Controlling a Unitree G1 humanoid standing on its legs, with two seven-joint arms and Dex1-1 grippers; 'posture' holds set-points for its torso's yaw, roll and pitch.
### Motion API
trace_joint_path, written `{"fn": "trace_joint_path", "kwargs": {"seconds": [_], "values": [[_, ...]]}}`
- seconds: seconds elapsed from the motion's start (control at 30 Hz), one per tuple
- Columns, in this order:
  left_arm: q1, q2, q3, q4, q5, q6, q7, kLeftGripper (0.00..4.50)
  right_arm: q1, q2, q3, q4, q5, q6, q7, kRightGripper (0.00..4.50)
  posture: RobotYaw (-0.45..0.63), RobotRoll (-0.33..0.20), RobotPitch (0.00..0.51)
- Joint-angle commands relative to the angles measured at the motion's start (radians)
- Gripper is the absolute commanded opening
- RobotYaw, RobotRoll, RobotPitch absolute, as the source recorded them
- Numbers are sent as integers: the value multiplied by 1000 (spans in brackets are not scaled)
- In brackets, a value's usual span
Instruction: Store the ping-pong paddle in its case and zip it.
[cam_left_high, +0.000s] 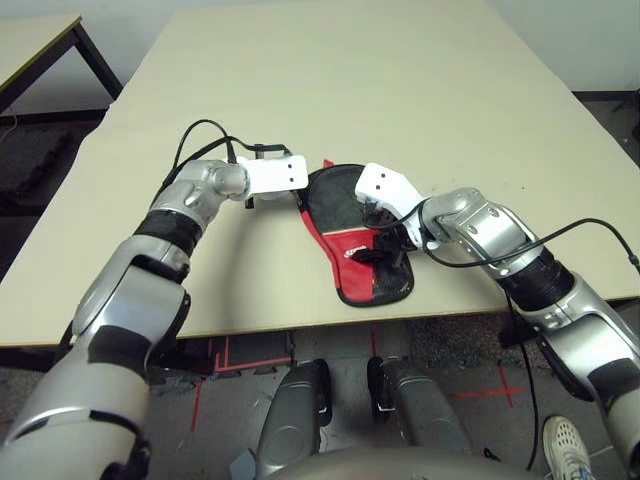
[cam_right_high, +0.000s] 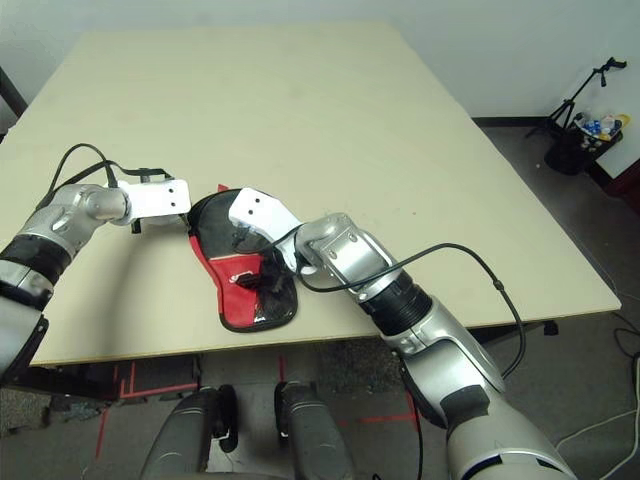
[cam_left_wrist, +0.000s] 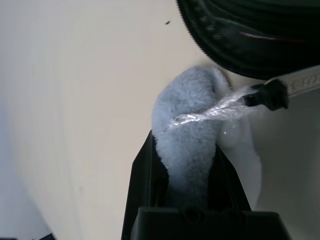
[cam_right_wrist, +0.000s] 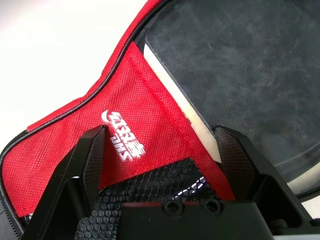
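The case (cam_left_high: 372, 272), black with a red band and mesh panel, lies near the table's front edge. Inside its open mouth sits the ping-pong paddle (cam_right_wrist: 235, 65), its black rubber face and pale edge showing. My right gripper (cam_right_wrist: 160, 135) hovers open just over the red band and white logo, its fingers straddling the mesh. My left gripper (cam_left_wrist: 185, 150) is at the case's far left rim, shut on a whitish-grey soft bundle (cam_left_wrist: 192, 115). A clear twisted strand ties the bundle to the black zipper pull (cam_left_wrist: 267, 95).
The beige table (cam_left_high: 350, 80) stretches far beyond the case. Its front edge runs just under the case. A second table (cam_left_high: 40, 40) stands at far left. A stand with small items (cam_right_high: 585, 125) is on the floor at right, and a shoe (cam_left_high: 570, 440) is near my right arm.
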Motion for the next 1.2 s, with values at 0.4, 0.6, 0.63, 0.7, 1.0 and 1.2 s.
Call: {"fn": "trace_joint_path", "kwargs": {"seconds": [0.4,0.6,0.63,0.7,1.0,1.2], "values": [[-128,-200,30,239,48,64,262,626,19,38,0,35,-13,12,-7,4500,-101,0,198],[-130,-256,93,217,-18,50,157,626,26,33,-3,15,-14,21,-9,4500,-107,0,188],[-125,-259,99,208,-26,43,134,626,29,29,-3,9,-13,24,-8,4500,-108,0,188],[-105,-259,116,179,-50,37,70,626,35,17,-2,-8,-11,32,-5,4500,-106,0,189],[72,-191,160,-104,-124,114,-155,626,51,-34,-1,-80,4,65,18,4500,-83,0,188],[203,-138,225,-415,-206,293,-276,626,1,-75,-60,-193,73,175,55,4500,-76,0,182]]}}
